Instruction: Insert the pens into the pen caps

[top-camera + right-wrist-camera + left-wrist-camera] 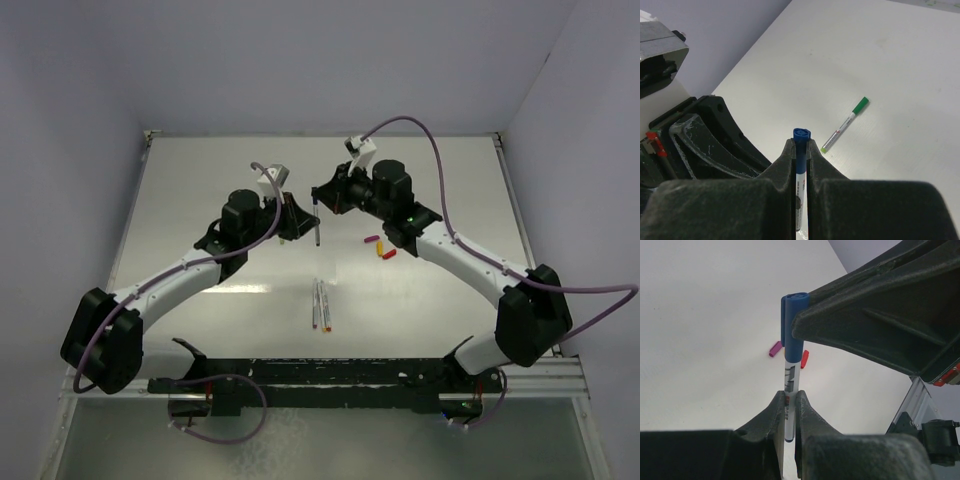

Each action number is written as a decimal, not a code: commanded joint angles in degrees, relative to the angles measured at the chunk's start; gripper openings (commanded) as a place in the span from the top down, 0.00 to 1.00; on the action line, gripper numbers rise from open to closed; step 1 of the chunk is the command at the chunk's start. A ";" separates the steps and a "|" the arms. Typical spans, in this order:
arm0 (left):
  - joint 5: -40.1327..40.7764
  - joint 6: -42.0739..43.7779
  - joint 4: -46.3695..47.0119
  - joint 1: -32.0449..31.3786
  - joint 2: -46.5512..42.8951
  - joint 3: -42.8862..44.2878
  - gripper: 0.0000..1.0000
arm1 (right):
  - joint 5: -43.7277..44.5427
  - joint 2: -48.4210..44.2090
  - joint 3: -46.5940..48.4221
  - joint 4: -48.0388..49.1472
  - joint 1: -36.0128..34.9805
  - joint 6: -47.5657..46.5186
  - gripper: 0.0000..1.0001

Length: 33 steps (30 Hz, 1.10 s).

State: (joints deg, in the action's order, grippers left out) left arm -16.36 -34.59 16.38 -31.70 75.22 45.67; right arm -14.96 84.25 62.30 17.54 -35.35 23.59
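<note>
Above the table's middle, my left gripper (789,396) is shut on the lower barrel of a white-grey pen (789,377). A blue pen cap (792,322) sits on that pen's top end, and my right gripper (801,145) is shut on this blue cap (801,136). In the top view the two grippers (303,226) (320,196) meet at the pen (317,230). A pen with a green cap (846,125) on it lies on the table. Three more pens (320,305) lie side by side nearer the bases. Loose magenta (372,240), yellow and red (389,254) caps lie to the right.
The white table (200,200) is bounded by grey walls at the back and sides. A black rail (330,380) with the arm bases runs along the near edge. The magenta cap (775,348) and the red cap (804,359) lie below the held pen.
</note>
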 commanded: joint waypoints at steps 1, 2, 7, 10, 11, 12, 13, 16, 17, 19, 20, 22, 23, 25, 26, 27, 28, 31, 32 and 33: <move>3.27 2.14 6.68 2.52 -2.26 4.80 1.00 | 3.46 1.19 3.84 -11.35 -1.65 -0.95 1.00; 2.96 2.17 5.73 2.48 -2.36 4.11 1.00 | 5.70 1.16 5.51 -11.27 -1.62 -1.59 1.00; 2.60 2.01 3.29 2.51 -3.41 0.88 1.00 | 15.23 4.04 15.07 -15.76 -1.56 -5.44 1.00; 2.95 2.84 2.57 2.52 -3.86 0.77 1.00 | 17.13 6.20 17.83 -17.62 -1.44 -6.68 0.82; 3.12 3.20 2.34 2.50 -4.03 0.93 1.00 | 17.51 6.90 18.08 -17.98 -1.40 -6.79 0.81; 3.30 3.66 2.01 2.50 -4.16 1.17 1.00 | 17.73 7.30 18.18 -18.15 -1.38 -6.57 0.81; 3.53 4.18 1.58 2.51 -4.22 1.44 1.00 | 17.89 7.67 18.11 -18.17 -1.36 -6.25 0.81; 3.97 5.76 0.14 2.52 -4.34 2.50 1.00 | 18.10 8.24 17.54 -17.61 -1.14 -5.48 0.77; 3.99 6.19 -0.24 2.52 -4.29 2.80 1.00 | 18.00 8.29 17.30 -17.39 -1.12 -5.22 0.74; 4.13 6.88 -1.35 2.52 -3.77 3.45 1.00 | 17.43 8.05 16.99 -16.51 -1.03 -5.14 0.66; 4.18 6.94 -1.84 2.52 -3.45 3.61 1.00 | 17.20 7.80 16.88 -16.03 -1.00 -5.07 0.63; 4.32 7.10 -2.73 2.52 -2.40 4.06 1.00 | 17.07 6.99 16.64 -14.78 -1.01 -5.12 0.59; 4.40 7.16 -3.30 2.55 -1.78 4.34 1.00 | 16.99 6.52 16.67 -14.18 -1.03 -5.14 0.57; 4.64 7.36 -4.40 2.50 -0.19 4.82 1.00 | 16.98 5.57 16.84 -13.25 -1.03 -5.06 0.55; 4.73 7.42 -4.75 2.49 0.87 4.97 1.00 | 16.99 4.98 17.08 -12.95 -1.02 -4.93 0.55; 5.02 7.58 -5.16 2.51 1.46 5.15 1.00 | 16.96 4.45 17.21 -12.63 -1.03 -4.95 0.54; 5.35 7.68 -5.57 2.50 2.75 5.36 1.00 | 16.98 3.83 17.35 -12.40 -1.03 -4.82 0.54; 6.49 7.74 -7.11 2.52 6.26 6.46 1.00 | 17.32 1.84 17.68 -12.27 -1.00 -4.79 0.53; 6.96 7.47 -7.41 2.49 7.47 6.88 1.00 | 17.72 1.01 17.63 -12.41 -1.02 -4.79 0.53; 7.55 7.17 -7.70 2.46 8.79 7.52 1.00 | 18.22 0.40 17.54 -12.58 -1.03 -4.79 0.53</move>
State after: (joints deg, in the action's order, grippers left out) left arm -11.25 -28.08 10.24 -29.63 80.23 49.76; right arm 0.95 89.38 78.48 1.48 -36.67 19.42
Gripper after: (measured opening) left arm 0.112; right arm 0.468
